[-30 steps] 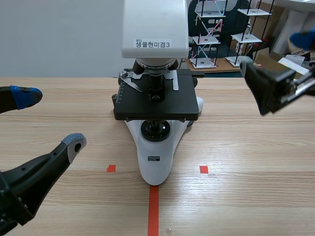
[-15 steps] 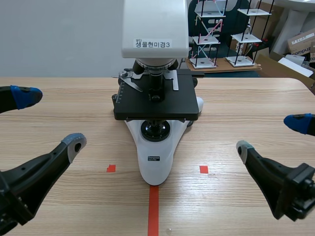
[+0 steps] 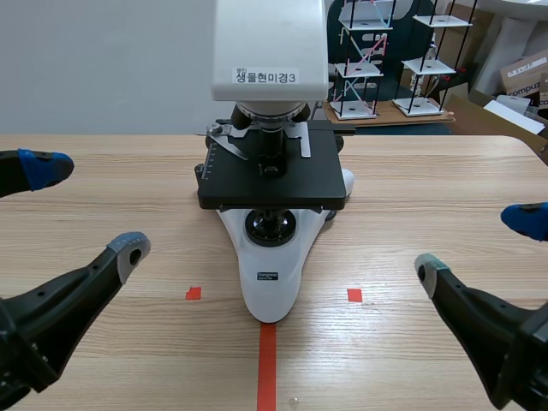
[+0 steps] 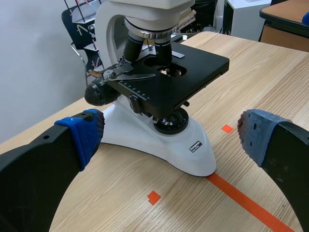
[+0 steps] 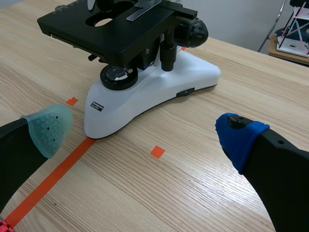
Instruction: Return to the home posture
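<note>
The left gripper (image 3: 86,208) hangs low over the wooden table (image 3: 411,342), at about 8 o'clock from the microscope (image 3: 270,257). Its two fingers are spread wide, one blue-padded and one grey-padded, with nothing between them. The right gripper (image 3: 476,244) sits at about 4 o'clock from the microscope, also low over the table. Its fingers are likewise spread far apart and hold nothing.

The white microscope stands upright at the table's middle, well apart from both grippers. Its rounded foot points toward the robot, and its tip rests on the far end of the orange-red tape line (image 3: 267,368). The black stage (image 3: 272,175) lies level above the foot, under the objective turret. A white label with printed characters (image 3: 266,76) is stuck on the head. Two small orange-red squares (image 3: 193,294) mark the table at 7 and 5 o'clock from the foot.

In the left wrist view the left gripper (image 4: 170,130) is wide open, with the microscope (image 4: 159,140) at 12 o'clock ahead of it. In the right wrist view the right gripper (image 5: 142,133) has its grey-green and blue pads far apart, and the microscope (image 5: 145,94) lies ahead at about 11 o'clock.
</note>
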